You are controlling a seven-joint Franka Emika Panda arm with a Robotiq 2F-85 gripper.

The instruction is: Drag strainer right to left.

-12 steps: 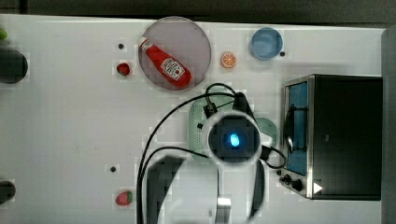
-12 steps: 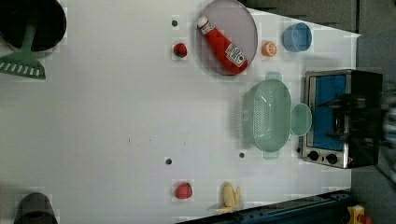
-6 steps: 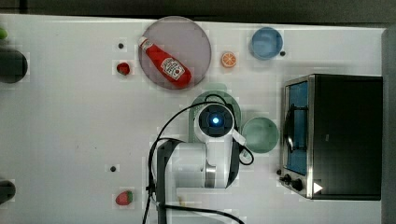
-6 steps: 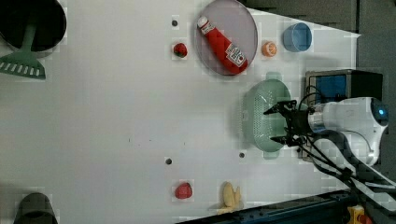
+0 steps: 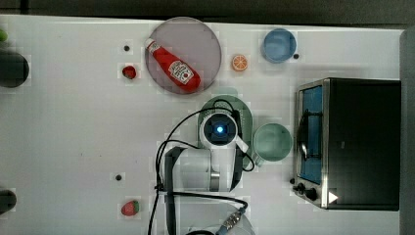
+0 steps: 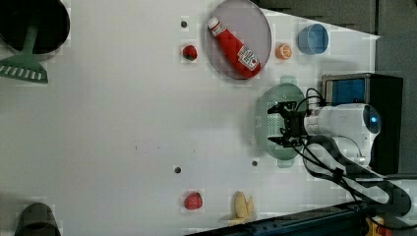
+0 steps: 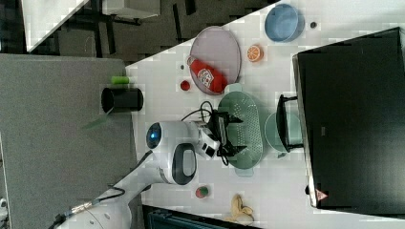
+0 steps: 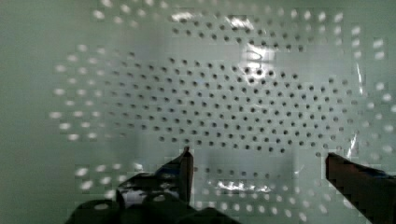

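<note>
Spread wide and holding nothing, the gripper hangs over the perforated middle of the strainer, its two dark fingertips well apart above the field of small holes in the wrist view. In the left view the strainer lies just left of the toaster oven, below the grey plate with the ketchup bottle; in the top view the arm covers most of it and the round mint-green mug sits just beside it on the top view's right. To do this step well, I judge the fingers should come down into the basin or straddle the wall on one long side, so the push bears on the wall rather than sliding across the slick bottom. Keeping the pull low and level across the white table, toward the left view's left, should stop the light plastic from tipping or swinging. The plate's edge is close, so a straight path matters.
</note>
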